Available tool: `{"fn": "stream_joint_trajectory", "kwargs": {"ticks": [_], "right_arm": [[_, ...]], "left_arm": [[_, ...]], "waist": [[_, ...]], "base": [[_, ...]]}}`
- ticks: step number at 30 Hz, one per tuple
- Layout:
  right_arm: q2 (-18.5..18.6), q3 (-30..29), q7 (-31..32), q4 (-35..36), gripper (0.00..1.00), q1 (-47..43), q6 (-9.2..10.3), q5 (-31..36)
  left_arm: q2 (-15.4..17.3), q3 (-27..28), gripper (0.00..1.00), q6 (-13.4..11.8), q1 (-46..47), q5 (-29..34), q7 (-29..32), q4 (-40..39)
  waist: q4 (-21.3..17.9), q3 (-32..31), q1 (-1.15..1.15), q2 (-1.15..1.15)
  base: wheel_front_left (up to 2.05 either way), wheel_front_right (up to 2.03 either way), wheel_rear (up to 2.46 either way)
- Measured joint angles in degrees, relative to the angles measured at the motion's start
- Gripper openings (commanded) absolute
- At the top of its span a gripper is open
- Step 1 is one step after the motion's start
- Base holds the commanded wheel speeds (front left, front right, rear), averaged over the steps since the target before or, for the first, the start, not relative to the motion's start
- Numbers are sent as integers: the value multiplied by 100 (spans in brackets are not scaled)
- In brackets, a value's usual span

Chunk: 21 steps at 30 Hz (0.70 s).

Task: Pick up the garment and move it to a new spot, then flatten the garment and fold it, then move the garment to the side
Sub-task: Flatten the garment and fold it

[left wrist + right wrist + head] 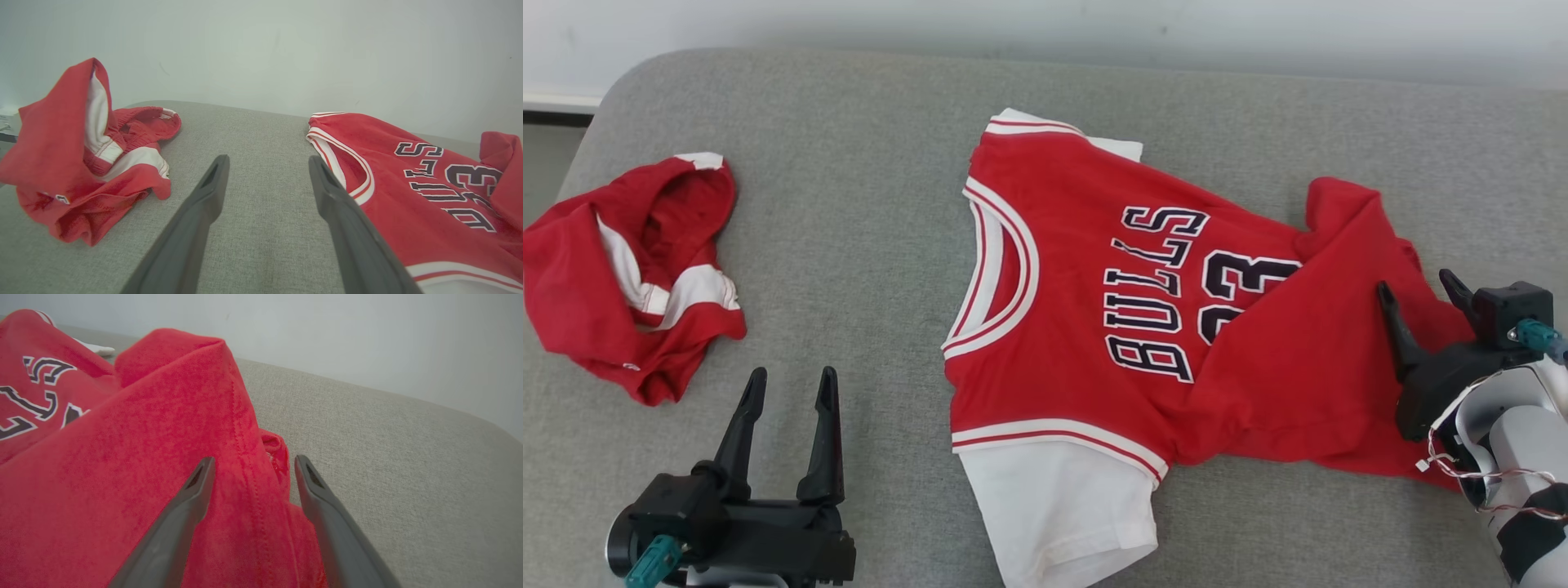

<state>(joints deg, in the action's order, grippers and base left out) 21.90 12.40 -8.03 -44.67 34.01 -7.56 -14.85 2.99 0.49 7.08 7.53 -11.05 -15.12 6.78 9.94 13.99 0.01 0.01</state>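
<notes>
Red and white cloth sits bunched in a heap at the far left of the grey upholstered surface [866, 204], a crumpled garment [629, 273] with its white-striped lining turned outward. Just right of it and nearer the robot, the left gripper [792, 376] hovers over bare grey fabric, its two dark fingers spread wide with nothing between them. In the middle lies the jersey [1094, 245], turned sideways so that its white-and-red trimmed neckline [1005, 269] opens toward the left. It is bright red, with "BULLS" [1156, 294] and the number 23 [1241, 298] in black letters edged in white. A white sleeve [1062, 506] juts out toward the robot, and a sliver of the other peeks out at the far edge. The chest lies fairly flat, but the lower part is doubled over and rumpled on the right. There the right gripper [1414, 280] stands over the folded red hem, fingers wide apart either side of a stitched seam, closed on nothing.
</notes>
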Motion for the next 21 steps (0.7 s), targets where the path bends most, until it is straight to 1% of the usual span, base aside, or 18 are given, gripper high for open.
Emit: {"fn": "stream_joint_trajectory", "kwargs": {"ticks": [5, 6, 7, 13, 16, 19, 21], "right_arm": [[32, 267, 209, -581, 100, 274, 0, -347], [31, 331, 230, -654, 31, 314, 0, -435], [38, 405, 223, -702, 0, 360, 0, -488], [67, 804, -310, -832, 0, 456, 0, -634], [82, 904, -544, -802, 0, 453, 0, -702], [87, 949, -667, -571, 0, 336, 0, -727], [96, 861, -687, -247, 0, 146, 0, -737]], "left_arm": [[-1, -47, 100, 7, 43, -18, 0, 41], [-2, -66, 100, 8, 47, -27, 0, 43], [-3, -79, 100, 8, 51, -59, 0, 52], [-5, -60, 100, 21, 35, -118, 1, 109], [-5, -60, 100, 24, -7, -124, 0, 140], [-5, -57, 100, 1, -85, -165, 0, 163], [-5, -52, 100, -8, -133, -174, 0, 165]], "waist": [[127, 103, 0, 0], [146, 116, 0, 0], [162, 125, 0, 0], [127, 75, 0, 0], [65, -9, -1, 0], [-23, -103, -1, 0], [-93, -169, -1, 0]], "base": [[0, 0, 0], [0, 0, 0], [0, 0, 0], [0, 0, 0], [0, 0, 0], [0, 0, 0], [0, 0, 0]]}}
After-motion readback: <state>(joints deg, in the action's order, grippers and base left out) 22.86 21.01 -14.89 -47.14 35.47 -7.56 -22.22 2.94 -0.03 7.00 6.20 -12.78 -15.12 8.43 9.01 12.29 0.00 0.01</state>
